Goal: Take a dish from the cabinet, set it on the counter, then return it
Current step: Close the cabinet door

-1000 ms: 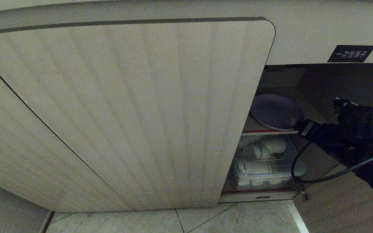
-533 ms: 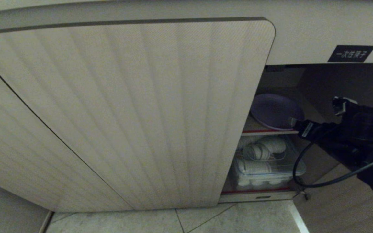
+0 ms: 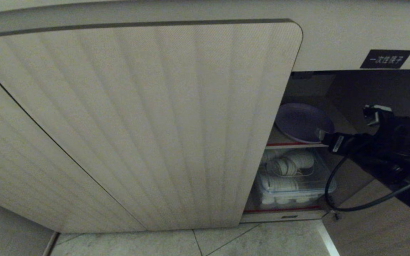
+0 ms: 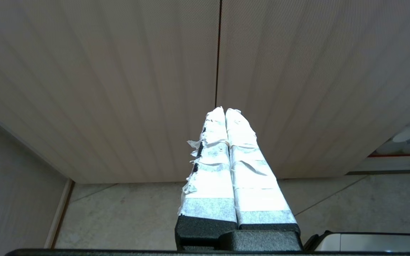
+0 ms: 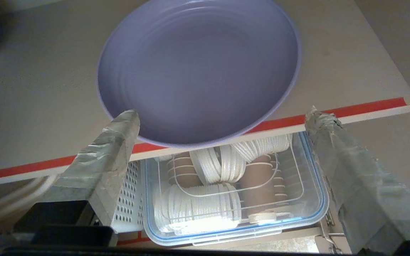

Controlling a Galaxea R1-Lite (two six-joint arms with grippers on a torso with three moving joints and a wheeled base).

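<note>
The lavender dish point(image 5: 198, 71) lies flat on the cabinet's point(image 3: 333, 39) upper shelf point(image 5: 351, 71), its near rim hanging a little over the shelf's red front edge. From my right wrist camera I see it sitting between my two taped fingers point(image 5: 109, 149), which stand spread wide to either side of that near rim; one fingertip is right at the rim, the other stands clear of it beside the red edge. Nothing is gripped. In the head view my right gripper point(image 3: 327, 140) reaches in from the right, level with the shelf front and just at the dish's near edge, with a black cable point(image 3: 336, 199) looping down below the arm.

Under the shelf sits a clear plastic bin point(image 5: 308, 199) with a blue-edged rim, holding a wire rack and stacks of white and brown cups point(image 5: 208, 185) lying on their sides. The ribbed cabinet door point(image 3: 148, 121) to the left covers most of my head view, and a small black label point(image 3: 385, 58) sits above the opening. Pale floor tiles point(image 3: 262, 241) run below.

My left gripper point(image 4: 224, 113) is parked in front of the ribbed doors, its taped fingers pressed together on nothing.
</note>
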